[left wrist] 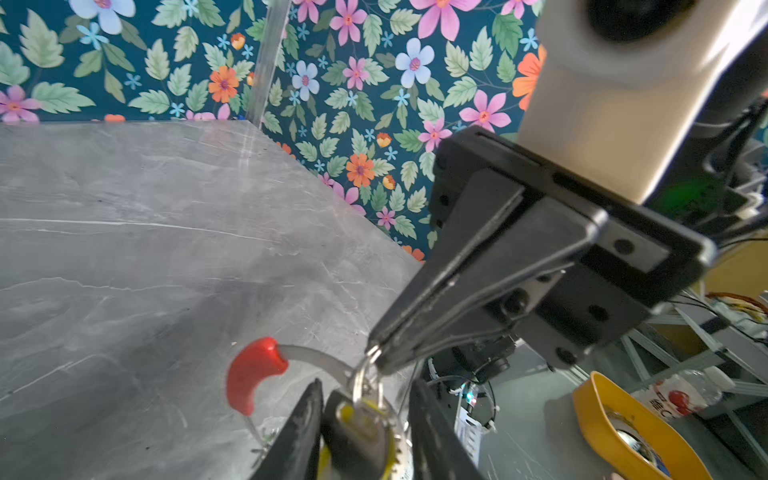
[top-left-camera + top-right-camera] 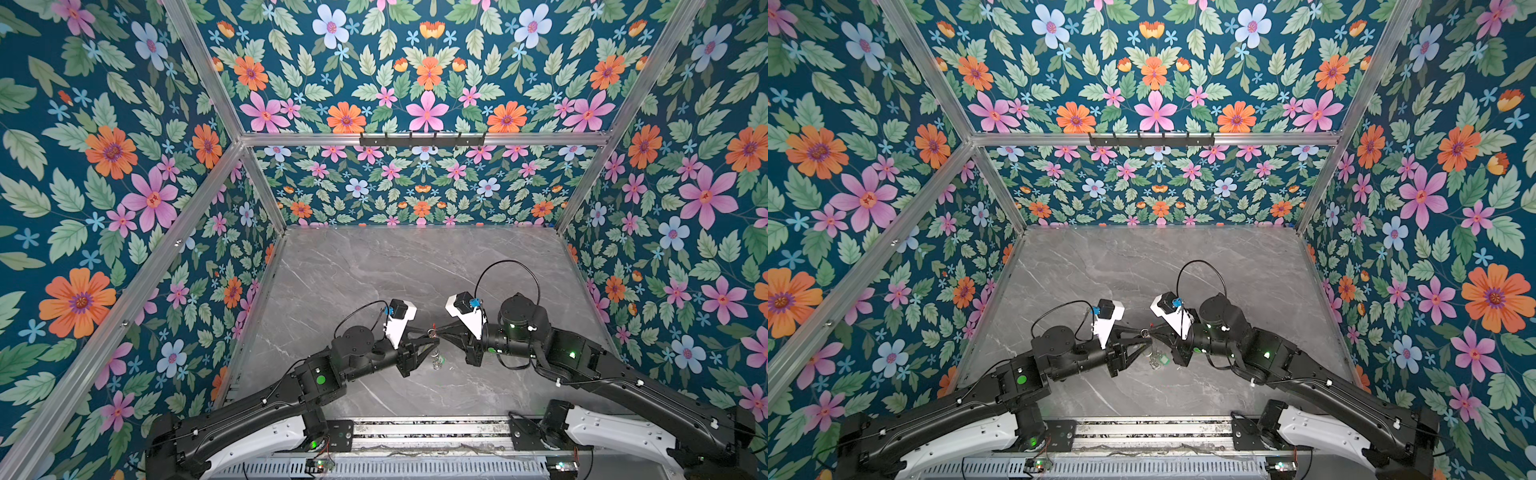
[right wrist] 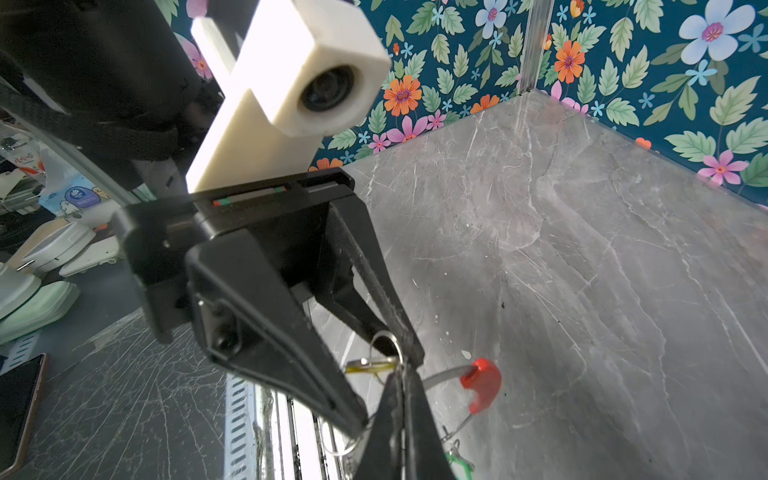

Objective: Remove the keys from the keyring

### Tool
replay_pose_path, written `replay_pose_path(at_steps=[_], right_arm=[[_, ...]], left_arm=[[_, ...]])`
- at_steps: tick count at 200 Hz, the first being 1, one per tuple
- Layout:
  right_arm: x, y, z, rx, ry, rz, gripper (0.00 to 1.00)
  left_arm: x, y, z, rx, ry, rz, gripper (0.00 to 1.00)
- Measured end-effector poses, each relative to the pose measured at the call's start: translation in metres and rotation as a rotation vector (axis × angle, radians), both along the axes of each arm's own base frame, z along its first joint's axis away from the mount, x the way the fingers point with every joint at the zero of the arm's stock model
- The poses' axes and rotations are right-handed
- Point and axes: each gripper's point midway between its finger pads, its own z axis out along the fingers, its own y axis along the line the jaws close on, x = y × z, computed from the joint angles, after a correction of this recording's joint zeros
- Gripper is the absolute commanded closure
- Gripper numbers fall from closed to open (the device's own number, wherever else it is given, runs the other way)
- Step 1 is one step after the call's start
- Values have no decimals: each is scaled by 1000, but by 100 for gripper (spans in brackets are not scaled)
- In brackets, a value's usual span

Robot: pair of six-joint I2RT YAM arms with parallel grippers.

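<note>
Bright, even light falls on my table [image 2: 415,270], and the shadows there are soft. Both top views bow at the edges. Close up, my left gripper [image 1: 365,380] blurs and the white mount [image 1: 602,104] glares.

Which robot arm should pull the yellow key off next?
Probably left: the left gripper, open, straddles the yellow key, while the right gripper is shut on the keyring, holding it.

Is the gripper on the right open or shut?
Shut: the right gripper has jaws pressed together on the keyring near its red sleeve.
</note>
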Motion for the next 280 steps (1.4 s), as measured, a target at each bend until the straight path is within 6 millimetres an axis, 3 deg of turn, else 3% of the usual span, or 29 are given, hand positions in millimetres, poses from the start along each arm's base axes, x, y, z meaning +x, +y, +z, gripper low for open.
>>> replay_pose_path(at_steps=[20,39,102,200,220,231,253,280], right_arm=[[0,0,1,1,0,0,100],[0,0,0,-2,0,-2,100],[-1,-3,5,11,-11,-4,100],[-5,-10,12,43,-11,16,100],[-6,-10,12,44,-8,21,100],[-7,-10,14,50,-9,26,100],[-9,-9,23,71,-19,39,100],[-12,-8,23,72,-11,58,100]], left_arm=[[4,2,-2,16,-13,24,78],[4,3,-4,23,-14,27,78],[1,6,-1,9,-20,21,100],[-7,6,-5,10,-9,-18,100],[-8,4,-8,24,1,-30,75],[-8,4,-13,40,13,-31,68],[-8,10,-25,78,51,-15,62],[-10,22,-15,63,34,5,59]])
